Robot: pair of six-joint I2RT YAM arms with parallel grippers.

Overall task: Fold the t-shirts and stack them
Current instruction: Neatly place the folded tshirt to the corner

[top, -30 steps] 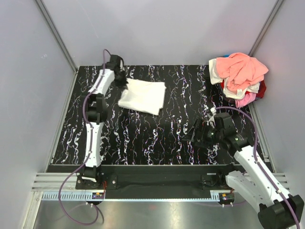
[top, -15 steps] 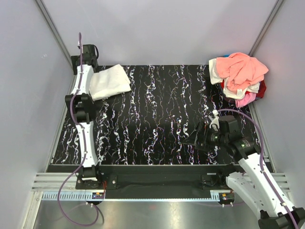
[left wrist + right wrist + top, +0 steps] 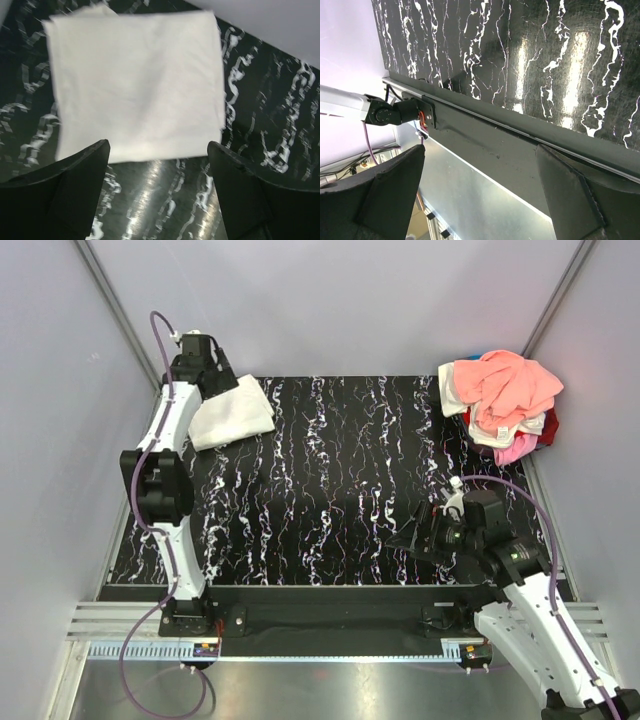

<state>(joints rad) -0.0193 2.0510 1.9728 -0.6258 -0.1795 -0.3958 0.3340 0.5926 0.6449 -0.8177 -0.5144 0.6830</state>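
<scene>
- Right pincer [image 3: 480, 150] near the table's [image 3: 330, 490] front edge: arm bent low, jaws wide, empty.
- Left arm stretched to the table's far-left corner; left pincer [image 3: 157, 150] spread wide, empty, above one folded white shirt [image 3: 135, 85].
- One heap of loose shirts [image 3: 503, 400], far-right corner.

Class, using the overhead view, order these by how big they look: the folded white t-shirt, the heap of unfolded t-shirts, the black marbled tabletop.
1. black marbled tabletop, by far the largest
2. heap of unfolded t-shirts
3. folded white t-shirt, somewhat smaller than the heap
</scene>
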